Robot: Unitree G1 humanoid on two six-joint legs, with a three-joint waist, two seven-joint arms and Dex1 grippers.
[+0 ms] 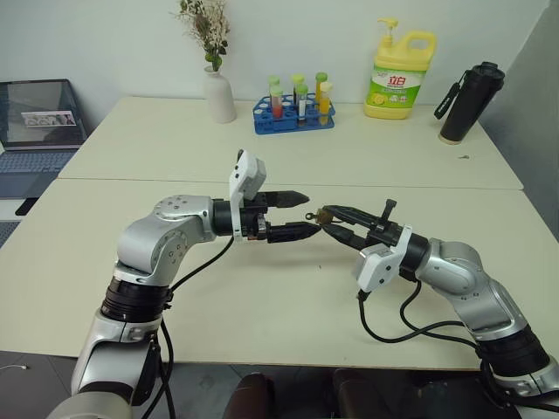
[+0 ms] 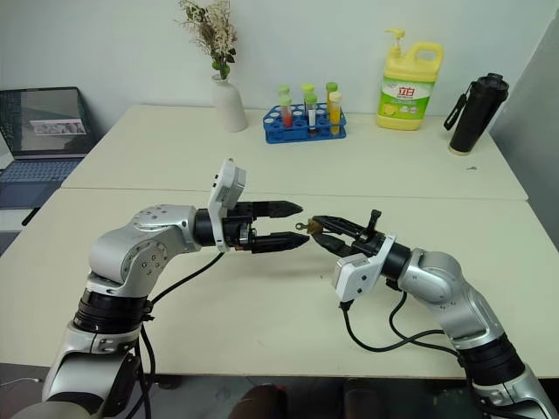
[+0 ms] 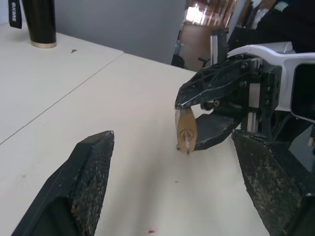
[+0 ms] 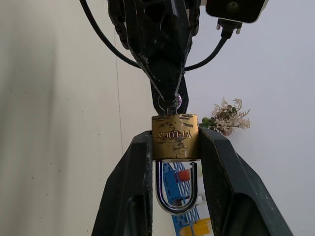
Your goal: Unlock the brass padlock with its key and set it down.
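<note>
the brass padlock [image 4: 174, 136] is clamped between the fingers of the right gripper [image 1: 330, 216], held above the table [image 1: 288, 305], its shackle sprung open. a key [image 3: 187, 146] is seen in its keyhole. the left gripper [image 1: 301, 214] is spread apart just beside it, grasping nothing

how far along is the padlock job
Done: the right pincer has the brass padlock clamped above the table, with the key in its keyhole. In hand: the left pincer stands open beside it. Left: setting it down.
</note>
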